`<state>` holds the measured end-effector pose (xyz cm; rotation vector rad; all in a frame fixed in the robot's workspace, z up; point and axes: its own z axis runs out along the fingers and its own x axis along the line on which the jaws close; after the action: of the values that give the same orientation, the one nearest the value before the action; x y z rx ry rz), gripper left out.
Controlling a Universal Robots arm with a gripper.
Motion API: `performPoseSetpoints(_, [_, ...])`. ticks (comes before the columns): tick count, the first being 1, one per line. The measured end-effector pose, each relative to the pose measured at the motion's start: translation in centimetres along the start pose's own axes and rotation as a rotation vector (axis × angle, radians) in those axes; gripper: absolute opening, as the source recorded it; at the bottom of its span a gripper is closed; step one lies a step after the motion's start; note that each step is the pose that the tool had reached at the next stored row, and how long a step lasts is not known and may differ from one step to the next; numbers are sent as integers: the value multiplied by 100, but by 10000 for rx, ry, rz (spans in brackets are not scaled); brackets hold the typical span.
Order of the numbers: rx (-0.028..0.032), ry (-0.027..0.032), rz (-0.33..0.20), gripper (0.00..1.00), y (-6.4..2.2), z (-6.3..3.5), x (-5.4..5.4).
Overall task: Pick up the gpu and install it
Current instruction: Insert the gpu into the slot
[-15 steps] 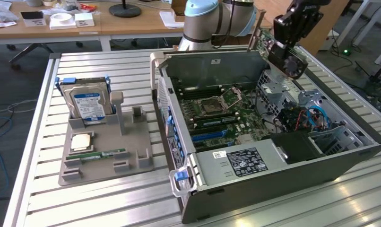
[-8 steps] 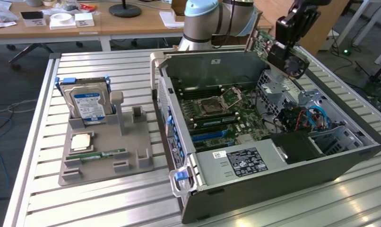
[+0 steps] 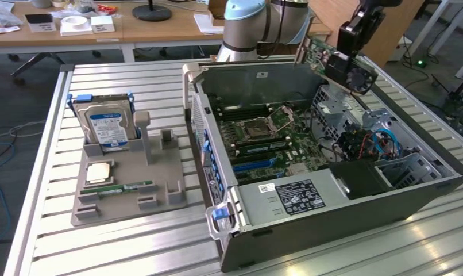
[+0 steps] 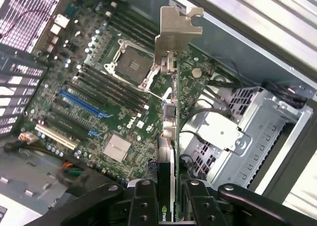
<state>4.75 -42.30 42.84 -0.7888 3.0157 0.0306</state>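
Observation:
The gpu, a green card with a black fan face, hangs tilted in the air over the far right corner of the open computer case. My gripper is shut on it from above. In the wrist view the gpu runs edge-on away from my gripper, with its silver bracket at the far end. A black finger presses each side of the card. Below it lies the motherboard with a blue slot, well apart from the card.
On the exterior view's left, a grey holder carries a silver hard drive, a processor chip and a green memory stick. A metal drive cage and cables sit inside the case beside the card. A cluttered wooden desk stands behind.

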Motion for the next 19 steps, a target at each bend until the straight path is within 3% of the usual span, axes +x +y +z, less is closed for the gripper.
performPoseSetpoints(19, [-58,57,-3124,26,0,6,0])
